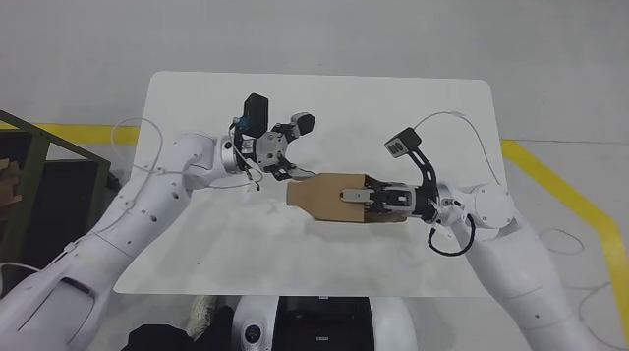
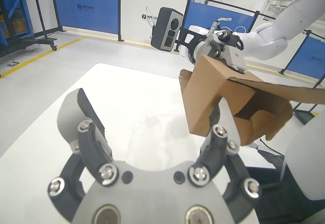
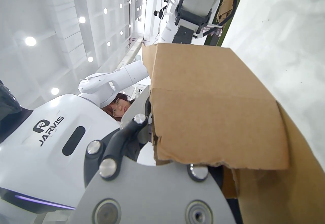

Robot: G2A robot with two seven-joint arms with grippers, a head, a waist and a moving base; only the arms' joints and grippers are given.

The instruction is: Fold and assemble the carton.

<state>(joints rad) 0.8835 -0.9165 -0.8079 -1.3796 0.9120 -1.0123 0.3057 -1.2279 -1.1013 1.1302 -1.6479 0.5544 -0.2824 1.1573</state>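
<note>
Carton: one brown carton. It is the thing to find the others by.
Counter: one white counter. It lies under the carton and spreads out on every side of it. The carton does not touch the counter but hangs well over it.
Right tool: one right tool. It lies along the top of the carton, reaching in from the carton's far end. It looks clamped tight on the carton's wall and holds the carton in place.
Left tool: one left tool. It is at the carton's other end, the end with the hole. Its two fingers are spread wide and hold nothing. One finger is right against the carton's edge.
Done so far: the carton is not flat. Its sides stand up and it has the shape of a box.
Loose parts: at the end by the left tool, the small flaps are only partly tucked in. One big flap sticks straight out from the carton.
Left to do: I think the flaps at this end need to be pushed in and shut. The carton's far end is hidden by the right tool, so I cannot tell if it is closed.
</note>
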